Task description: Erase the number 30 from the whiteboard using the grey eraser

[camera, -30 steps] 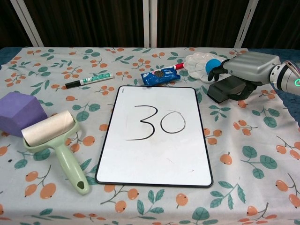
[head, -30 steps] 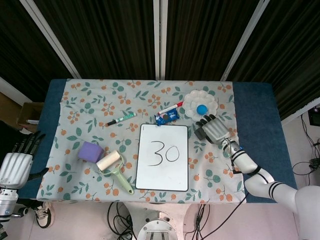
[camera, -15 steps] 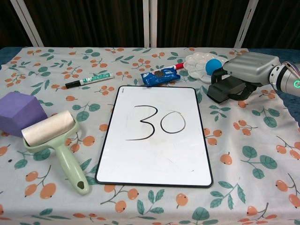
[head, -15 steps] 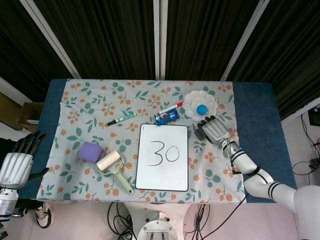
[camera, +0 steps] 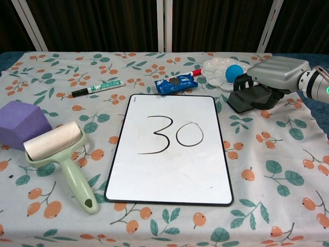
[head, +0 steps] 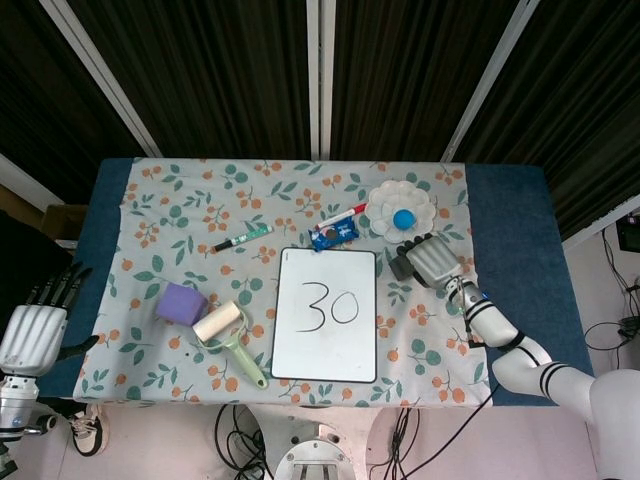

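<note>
The whiteboard (head: 326, 340) (camera: 169, 175) lies at the middle front of the flowered cloth with a black 30 (head: 328, 306) (camera: 170, 135) written on its upper half. The grey eraser (head: 399, 267) (camera: 245, 100) rests on the cloth just off the board's top right corner. My right hand (head: 433, 258) (camera: 277, 72) lies over the eraser's right end and grips it with curled fingers, thumb on the near side. My left hand (head: 35, 325) hangs off the table's left edge, fingers apart, holding nothing; the chest view does not show it.
A white palette (head: 385, 205) (camera: 216, 67) holding a blue ball (camera: 234, 72) sits just behind the eraser. A blue packet (camera: 175, 83), a red marker (camera: 195, 72) and a green marker (camera: 97, 88) lie behind the board. A lint roller (camera: 61, 154) and purple block (camera: 20, 122) are at left.
The right hand has shifted slightly to the right over the eraser, leaving more of the eraser's left part showing. The board, the 30 and the left hand are unchanged.
</note>
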{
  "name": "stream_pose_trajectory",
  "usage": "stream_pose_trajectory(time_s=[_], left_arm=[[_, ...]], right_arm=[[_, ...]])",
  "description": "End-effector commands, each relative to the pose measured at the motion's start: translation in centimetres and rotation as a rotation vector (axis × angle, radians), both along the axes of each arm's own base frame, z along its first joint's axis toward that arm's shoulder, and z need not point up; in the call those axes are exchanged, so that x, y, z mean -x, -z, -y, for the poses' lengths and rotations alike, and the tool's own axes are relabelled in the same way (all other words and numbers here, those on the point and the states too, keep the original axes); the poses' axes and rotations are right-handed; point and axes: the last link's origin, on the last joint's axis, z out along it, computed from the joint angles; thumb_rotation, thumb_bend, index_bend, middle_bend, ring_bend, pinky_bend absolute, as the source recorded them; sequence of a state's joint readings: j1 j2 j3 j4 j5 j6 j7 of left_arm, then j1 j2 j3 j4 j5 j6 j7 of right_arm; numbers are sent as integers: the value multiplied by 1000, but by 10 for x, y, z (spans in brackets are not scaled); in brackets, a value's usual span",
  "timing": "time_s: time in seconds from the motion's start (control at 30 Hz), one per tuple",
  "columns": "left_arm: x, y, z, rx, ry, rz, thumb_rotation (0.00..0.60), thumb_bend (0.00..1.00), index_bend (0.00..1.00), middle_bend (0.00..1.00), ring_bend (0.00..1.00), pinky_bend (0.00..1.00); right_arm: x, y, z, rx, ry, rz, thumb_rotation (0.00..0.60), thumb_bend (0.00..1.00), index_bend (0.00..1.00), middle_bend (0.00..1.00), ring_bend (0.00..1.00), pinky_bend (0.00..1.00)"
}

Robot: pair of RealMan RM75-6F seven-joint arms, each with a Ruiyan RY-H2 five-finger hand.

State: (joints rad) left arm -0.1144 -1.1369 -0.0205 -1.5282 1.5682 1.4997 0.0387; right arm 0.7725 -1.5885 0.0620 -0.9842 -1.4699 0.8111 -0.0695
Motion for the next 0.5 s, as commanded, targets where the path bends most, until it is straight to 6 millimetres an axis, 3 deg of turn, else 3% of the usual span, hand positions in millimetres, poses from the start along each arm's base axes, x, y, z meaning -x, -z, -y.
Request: stream_pose_trajectory(time_s=[0.03,0.5], left_arm=[[0,0,0,-1,-1,-1,600,0,74,55,68,163],[0,-1,0,-2,-3,1,600,0,74,55,68,163]], right_arm=[[0,1,-1,-1,-3,4,600,305,381,442,351,398],[-11,-13,-6,5,-53,79,600,318,405,467,374,415]])
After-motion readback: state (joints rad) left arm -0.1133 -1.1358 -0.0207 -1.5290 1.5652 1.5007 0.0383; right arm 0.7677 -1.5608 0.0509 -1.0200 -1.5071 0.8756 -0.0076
